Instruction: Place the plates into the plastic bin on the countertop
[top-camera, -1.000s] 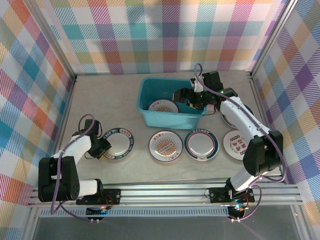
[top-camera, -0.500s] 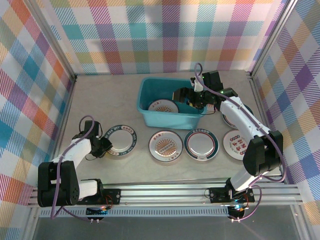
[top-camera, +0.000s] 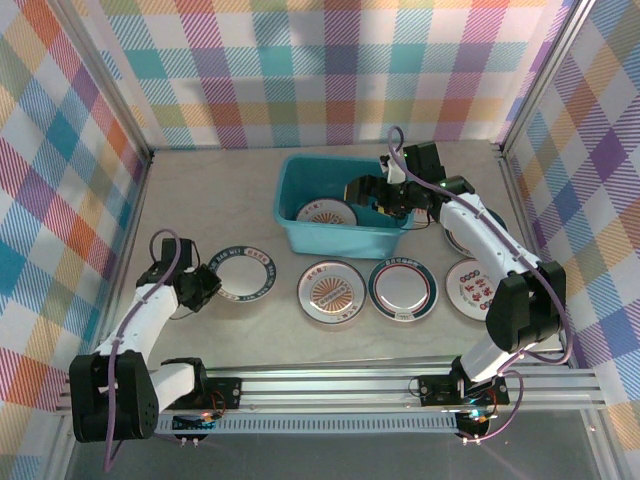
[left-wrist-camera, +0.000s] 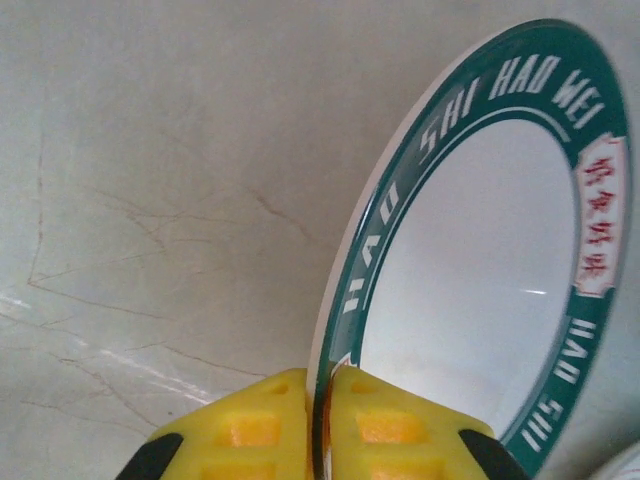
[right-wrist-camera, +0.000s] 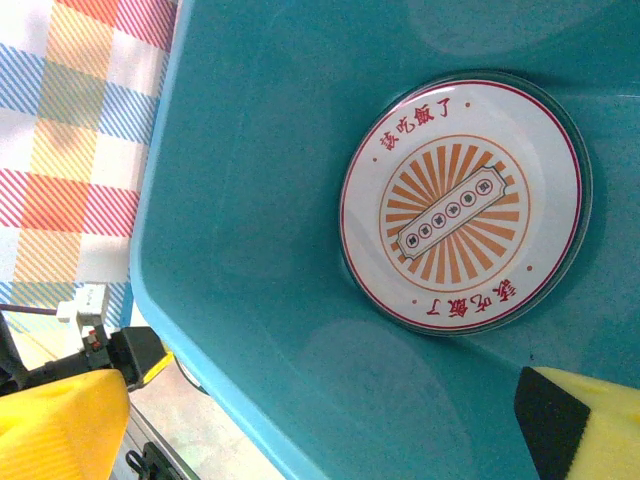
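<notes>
While my left claw (top-camera: 203, 286) is pinched shut on the left edge of a teal-rimmed plate (top-camera: 240, 275), my right claw (top-camera: 372, 192) hangs over the blue bin (top-camera: 296, 180) with its fingers spread wide and nothing between them.

From my left wrist, the left claw (left-wrist-camera: 320, 390) has the thin rim of the teal-rimmed plate (left-wrist-camera: 480, 270) squeezed between two yellow pads (left-wrist-camera: 250, 425). White lettering runs round the plate's green band, and the pale marbled surface (left-wrist-camera: 150, 150) lies beyond it. I cannot tell whether the plate is clear of the surface or resting on it.

From my right wrist, the right claw (right-wrist-camera: 320, 420) looks down into the blue bin (right-wrist-camera: 250, 200). One orange sunburst plate (right-wrist-camera: 462, 200) lies flat on the bin's floor, near a wall.

From above, that orange sunburst plate (top-camera: 325, 212) sits at the near-left end of the bin. On the surface (top-camera: 210, 200) in front of the bin, three more plates lie in a row: a second sunburst plate (top-camera: 332, 292), a dark-rimmed plate (top-camera: 402, 288) just beside it, and a red-patterned plate (top-camera: 468, 285) partly under my right arm. Another plate (top-camera: 462, 240) shows behind that arm.
</notes>
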